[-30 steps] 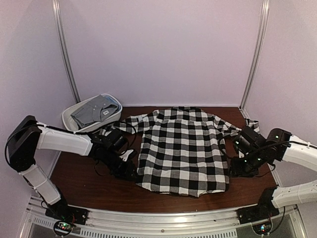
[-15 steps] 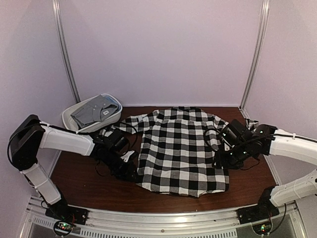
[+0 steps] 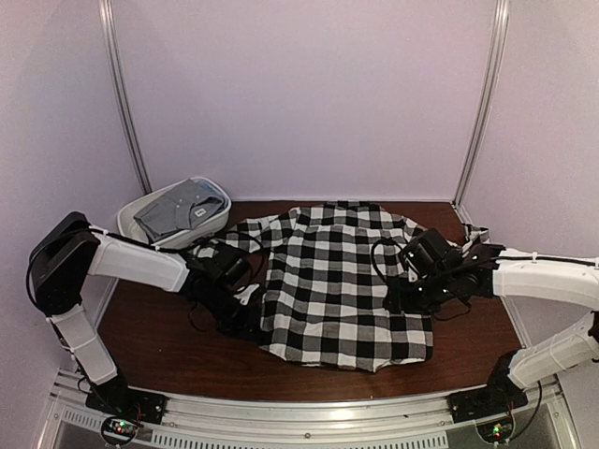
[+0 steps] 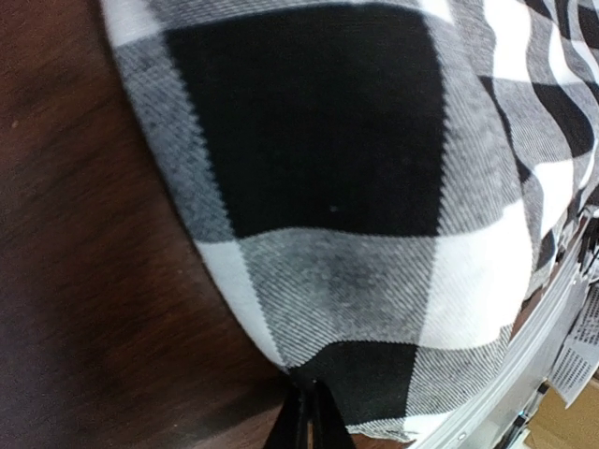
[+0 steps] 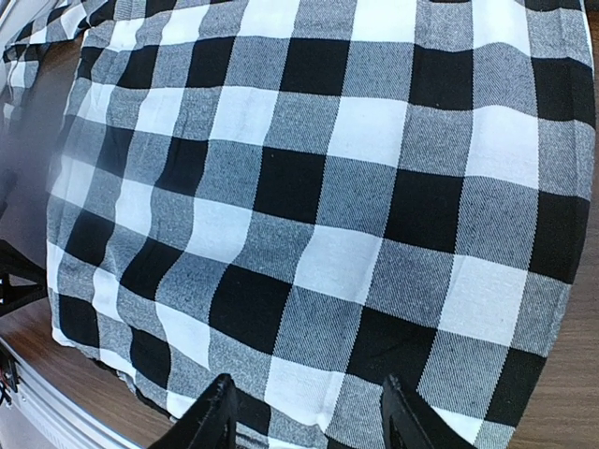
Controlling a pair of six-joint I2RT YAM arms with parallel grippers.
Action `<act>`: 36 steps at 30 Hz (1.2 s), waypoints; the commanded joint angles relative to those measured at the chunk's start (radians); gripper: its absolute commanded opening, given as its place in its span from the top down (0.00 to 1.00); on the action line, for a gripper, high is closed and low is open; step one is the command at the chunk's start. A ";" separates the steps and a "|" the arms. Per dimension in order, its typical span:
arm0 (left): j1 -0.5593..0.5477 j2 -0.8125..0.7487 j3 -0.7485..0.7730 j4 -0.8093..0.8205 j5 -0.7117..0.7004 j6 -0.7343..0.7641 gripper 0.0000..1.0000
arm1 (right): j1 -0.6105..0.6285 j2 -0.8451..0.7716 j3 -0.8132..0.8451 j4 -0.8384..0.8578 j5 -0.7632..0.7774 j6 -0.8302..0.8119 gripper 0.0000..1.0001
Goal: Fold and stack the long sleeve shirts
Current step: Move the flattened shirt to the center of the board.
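The black-and-white checked long sleeve shirt (image 3: 342,281) lies spread flat on the brown table. In the left wrist view its cloth (image 4: 318,187) fills most of the frame. My left gripper (image 3: 245,318) sits at the shirt's lower left edge, and its fingertips (image 4: 304,412) are pinched together on the hem. My right gripper (image 3: 398,301) hovers over the shirt's right side, open, with both fingers (image 5: 217,412) apart above the checked cloth (image 5: 318,187) and nothing between them. The grey long sleeve shirt (image 3: 178,213) lies folded in the white tub.
The white oval tub (image 3: 131,224) stands at the back left corner. Bare brown table (image 3: 150,346) shows to the left of the shirt, and a metal rail (image 3: 299,426) runs along the front edge. One checked sleeve (image 3: 473,232) trails off at the back right.
My left gripper has closed on the shirt's left hem. My right arm has swung left from the shirt's right edge to over the cloth, its jaws opening wider.
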 commanded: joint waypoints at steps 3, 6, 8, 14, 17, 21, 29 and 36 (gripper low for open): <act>-0.012 -0.051 0.010 -0.068 -0.049 -0.014 1.00 | -0.005 0.012 -0.042 0.095 0.021 -0.021 0.46; -0.012 -0.099 -0.027 -0.129 -0.083 -0.011 1.00 | -0.004 0.022 -0.076 0.113 0.002 -0.032 0.46; -0.012 -0.147 -0.063 -0.153 -0.097 -0.015 1.00 | -0.001 0.031 -0.108 0.139 -0.032 -0.034 0.46; -0.012 -0.242 -0.160 -0.162 -0.104 -0.034 1.00 | 0.057 0.041 -0.224 0.227 -0.065 0.004 0.47; -0.017 -0.252 -0.182 -0.159 -0.102 -0.026 1.00 | 0.112 0.041 -0.276 0.248 -0.073 0.046 0.49; -0.028 -0.280 -0.216 -0.148 -0.106 -0.025 1.00 | 0.224 0.006 -0.359 0.261 -0.093 0.127 0.50; -0.028 -0.380 -0.230 -0.202 -0.119 -0.028 0.82 | 0.350 -0.148 -0.338 0.048 -0.062 0.209 0.51; 0.029 -0.306 0.063 -0.303 -0.242 0.073 0.58 | 0.081 -0.135 -0.052 0.062 0.048 0.012 0.40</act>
